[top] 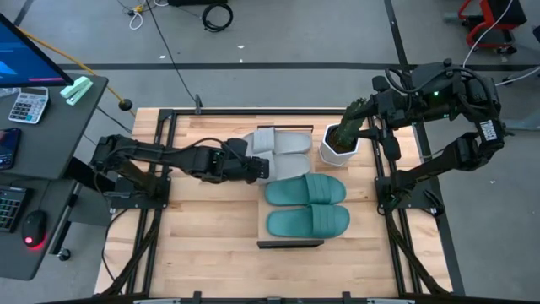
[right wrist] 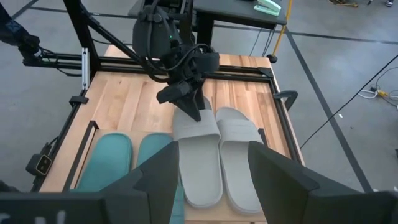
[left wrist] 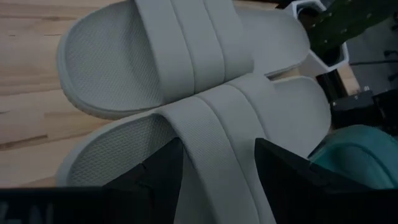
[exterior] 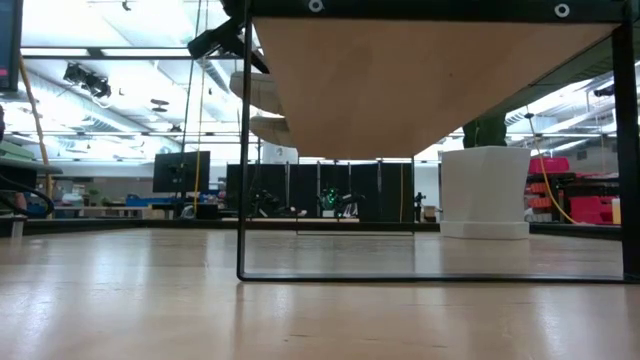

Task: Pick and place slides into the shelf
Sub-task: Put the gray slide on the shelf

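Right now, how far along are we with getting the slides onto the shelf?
All four slides lie on the shelf: two teal slides and two grey slides. The left pincer straddles one grey slide's strap, open. Little seems left. The right pincer waits open above.

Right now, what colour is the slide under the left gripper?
Light grey slide, with the left gripper straddling its strap; the left wrist view shows it best.

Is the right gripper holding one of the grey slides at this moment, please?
No: in the high view the right gripper hangs open above the white plant pot, apart from the grey slides.
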